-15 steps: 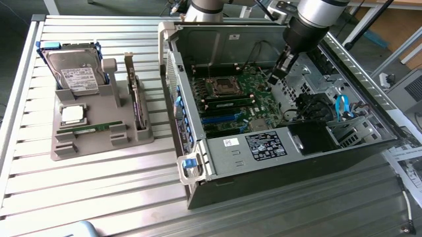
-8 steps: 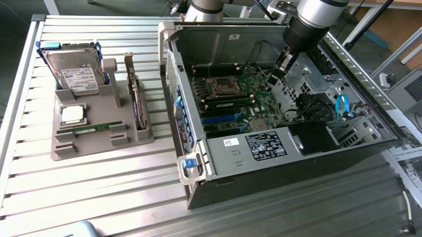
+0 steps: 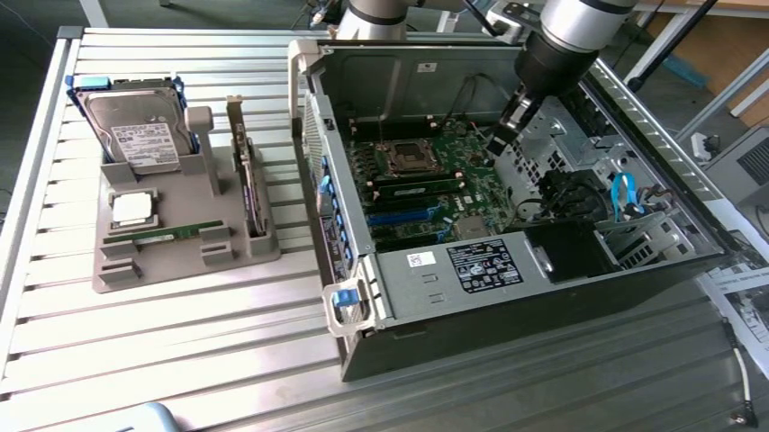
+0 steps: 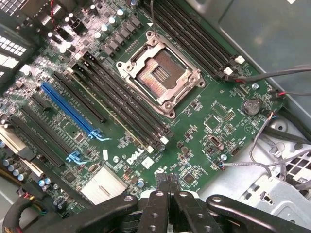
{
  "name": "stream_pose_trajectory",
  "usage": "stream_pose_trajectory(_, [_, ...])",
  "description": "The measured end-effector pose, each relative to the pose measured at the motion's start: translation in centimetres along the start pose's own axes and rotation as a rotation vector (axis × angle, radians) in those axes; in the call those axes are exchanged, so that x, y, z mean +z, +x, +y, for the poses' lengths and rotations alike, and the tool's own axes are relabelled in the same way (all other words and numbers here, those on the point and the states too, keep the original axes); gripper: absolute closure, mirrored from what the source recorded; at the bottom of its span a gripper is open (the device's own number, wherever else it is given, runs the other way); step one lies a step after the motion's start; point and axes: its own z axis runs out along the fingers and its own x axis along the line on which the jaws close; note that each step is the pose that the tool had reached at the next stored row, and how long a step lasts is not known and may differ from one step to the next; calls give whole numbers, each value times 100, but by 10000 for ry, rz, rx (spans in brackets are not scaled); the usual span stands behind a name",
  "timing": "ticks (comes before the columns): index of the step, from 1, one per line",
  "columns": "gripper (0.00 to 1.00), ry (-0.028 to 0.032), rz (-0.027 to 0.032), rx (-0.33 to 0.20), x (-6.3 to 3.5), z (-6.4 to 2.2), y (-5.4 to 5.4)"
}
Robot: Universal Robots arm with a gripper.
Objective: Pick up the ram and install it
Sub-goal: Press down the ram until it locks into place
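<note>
The ram point(image 3: 162, 234) is a thin green stick lying flat near the front of a grey holder point(image 3: 186, 256), at the exterior view's left. My gripper point(image 3: 496, 142) is far from it, reaching down inside the open computer case point(image 3: 529, 297) over the motherboard point(image 3: 463, 193). In the wrist view the black fingertips of my gripper point(image 4: 167, 183) are pressed together with nothing between them, hovering above the green board point(image 4: 218, 121) beside the empty processor socket point(image 4: 160, 73). Long black memory slots point(image 4: 121, 104) run next to the socket.
The holder also carries a hard drive point(image 3: 139, 135), a square silver processor chip point(image 3: 132, 209) and an upright card with a metal bracket point(image 3: 250, 180). Cables point(image 4: 272, 77) and a drive cage point(image 3: 601, 207) crowd the case's far side. The slatted metal table point(image 3: 180, 360) surrounds everything.
</note>
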Motion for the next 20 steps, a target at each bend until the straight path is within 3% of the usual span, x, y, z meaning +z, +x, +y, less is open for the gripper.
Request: stream_pose_trajectory(20, [89, -18, -28, 1315, 42, 1, 1])
